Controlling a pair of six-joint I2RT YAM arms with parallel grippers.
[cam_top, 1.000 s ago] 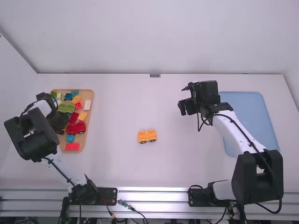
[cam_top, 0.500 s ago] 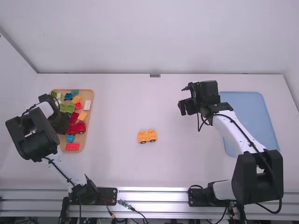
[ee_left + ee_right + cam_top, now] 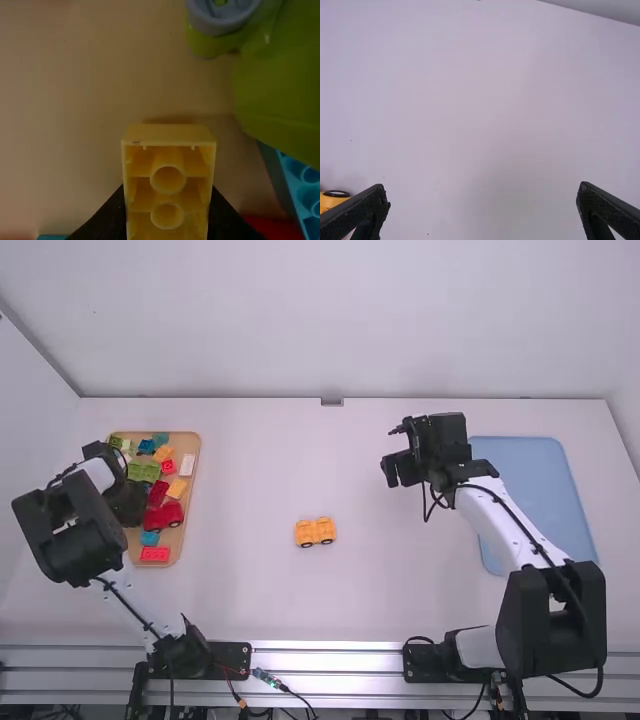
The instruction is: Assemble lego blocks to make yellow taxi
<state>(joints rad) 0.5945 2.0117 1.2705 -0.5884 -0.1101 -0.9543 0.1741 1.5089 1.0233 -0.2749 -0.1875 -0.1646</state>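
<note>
While blocks (image 3: 155, 554) are held by the wooden tray (image 3: 172, 539) near the table's left edge, a hollow-bottomed yellow block (image 3: 167, 134) is pinched, seemingly above it, by the left gripper (image 3: 127, 504); midway between the side edges, an orange-yellow wheeled base (image 3: 316, 531) is seen; the right gripper (image 3: 399, 472) is spread wide.

Near the middle of your white table (image 3: 250, 590) sits an orange-yellow plastic block piece with black wheels (image 3: 316, 531). Your left gripper (image 3: 126, 502) is over the light wooden tray (image 3: 197, 445) of colourful plastic blocks; its fingers look hard to make out. Your right gripper (image 3: 393, 454) hangs between that wheeled piece and the pale blue rectangular tray (image 3: 535, 480).
</note>
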